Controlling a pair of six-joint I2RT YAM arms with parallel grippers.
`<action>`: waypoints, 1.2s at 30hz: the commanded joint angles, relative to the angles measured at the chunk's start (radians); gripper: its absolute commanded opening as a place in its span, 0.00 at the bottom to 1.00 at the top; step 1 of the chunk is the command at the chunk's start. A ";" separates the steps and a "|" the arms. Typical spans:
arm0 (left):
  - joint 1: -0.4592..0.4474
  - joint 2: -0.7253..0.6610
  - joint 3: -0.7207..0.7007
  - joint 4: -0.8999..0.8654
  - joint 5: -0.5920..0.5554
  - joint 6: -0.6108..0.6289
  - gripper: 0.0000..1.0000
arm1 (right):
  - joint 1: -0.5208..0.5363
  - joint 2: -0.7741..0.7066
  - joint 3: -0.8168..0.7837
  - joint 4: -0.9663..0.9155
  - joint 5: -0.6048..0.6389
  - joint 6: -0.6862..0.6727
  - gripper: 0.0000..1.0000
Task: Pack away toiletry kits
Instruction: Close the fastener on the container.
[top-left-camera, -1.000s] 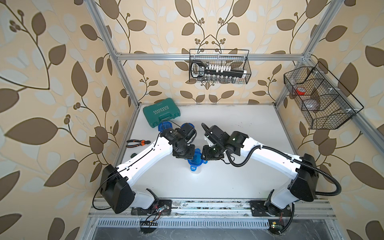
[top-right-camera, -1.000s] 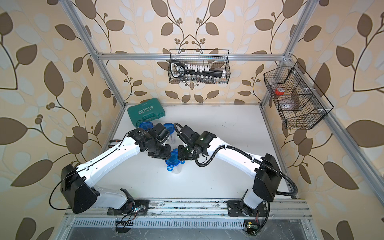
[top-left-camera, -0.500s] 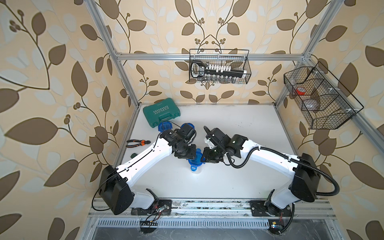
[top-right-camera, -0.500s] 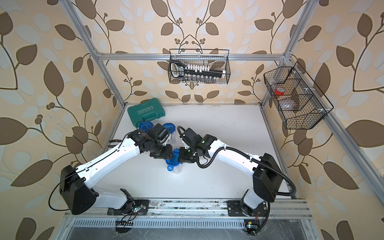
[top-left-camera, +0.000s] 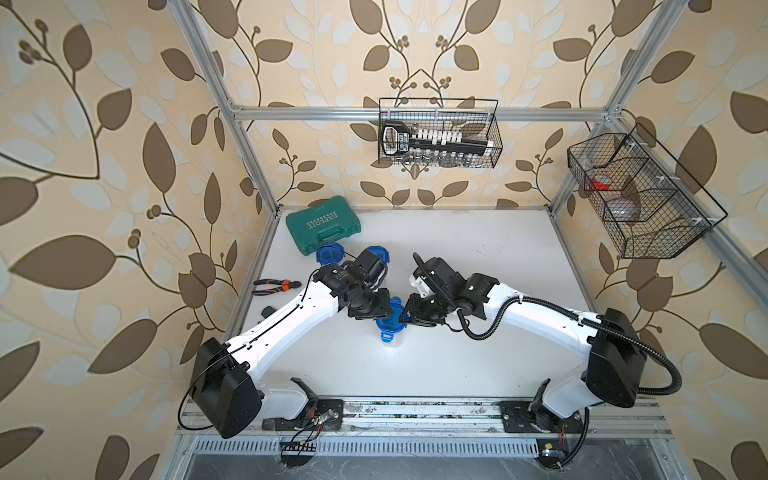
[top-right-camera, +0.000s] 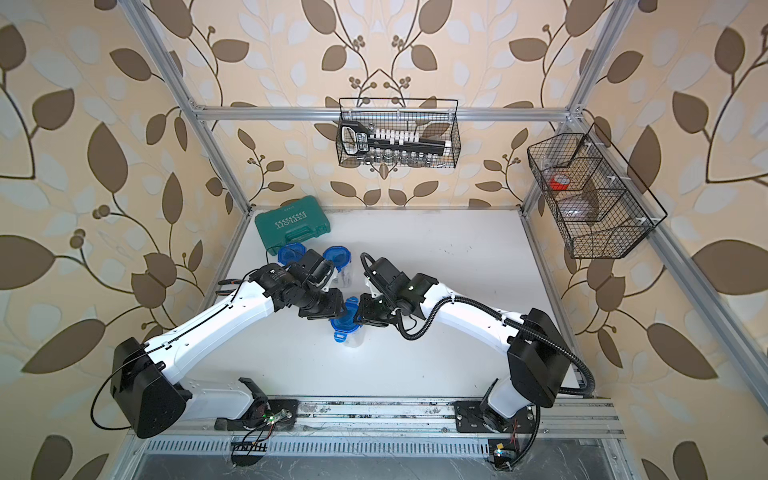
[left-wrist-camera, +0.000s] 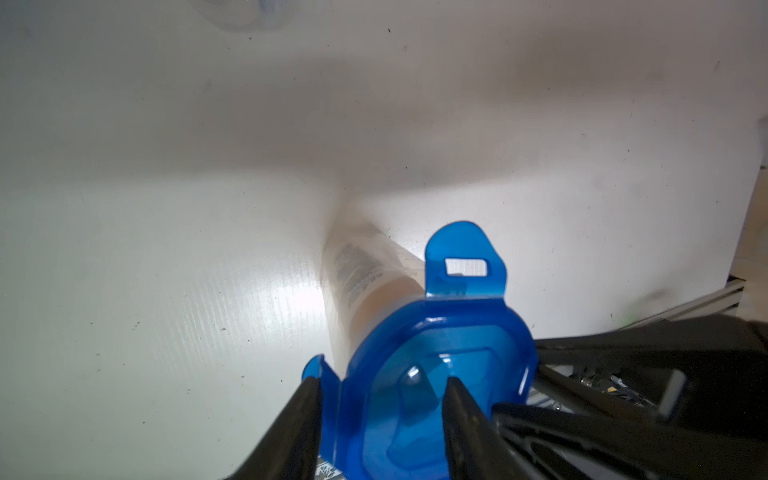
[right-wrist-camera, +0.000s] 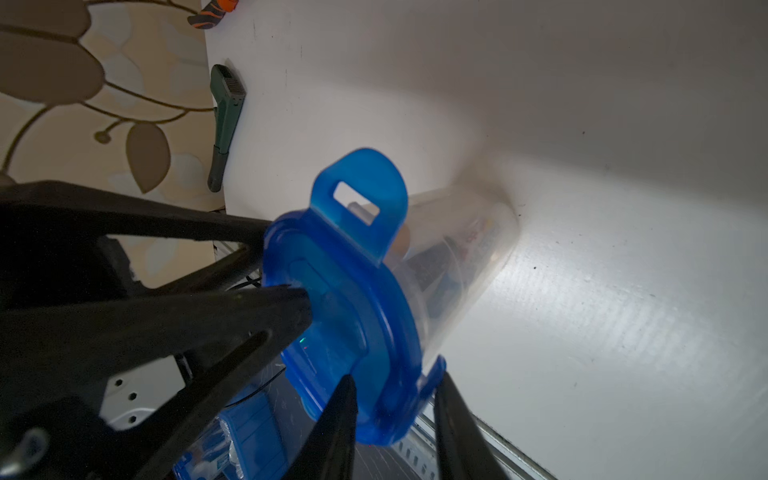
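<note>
Left wrist view: fingers (left-wrist-camera: 305, 415) of the left gripper (left-wrist-camera: 381, 380) pinch one edge of a blue four-tab lid (left-wrist-camera: 436, 340), one finger outside the rim, its partner pressed on the lid's top. Right wrist view: the right gripper (right-wrist-camera: 395, 378) clamps its fingers (right-wrist-camera: 340, 415) the same way on the opposite edge. A free tab (left-wrist-camera: 463, 266) juts outward, not folded against the wall below. The lid sits on a clear plastic jar (left-wrist-camera: 365, 282) standing upright on the white counter (top-left-camera: 457, 270), near its middle and between the two arms in both top views. A white printed container shows through the jar's wall. The rest of the contents are too blurred to name. Behind the left arm, two more blue-lidded jars (top-left-camera: 330, 253) (top-left-camera: 379, 252) stand just beside a closed green tool case (top-left-camera: 323, 224) at the far left corner. Orange-handled pliers (top-left-camera: 276, 285) lie along the counter's left edge. Two wire baskets (top-left-camera: 496, 141) (top-left-camera: 673, 245) hang on the frame, one at the back, one to the right.
</note>
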 joint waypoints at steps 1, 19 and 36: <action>-0.021 0.009 -0.030 0.037 0.198 -0.067 0.48 | 0.011 0.016 -0.043 0.168 -0.031 0.033 0.31; 0.021 -0.007 -0.063 0.190 0.331 -0.208 0.57 | -0.021 -0.016 -0.095 0.164 -0.016 -0.013 0.32; 0.124 -0.074 -0.087 0.233 0.419 -0.289 0.66 | -0.042 -0.018 -0.042 0.060 -0.010 -0.122 0.34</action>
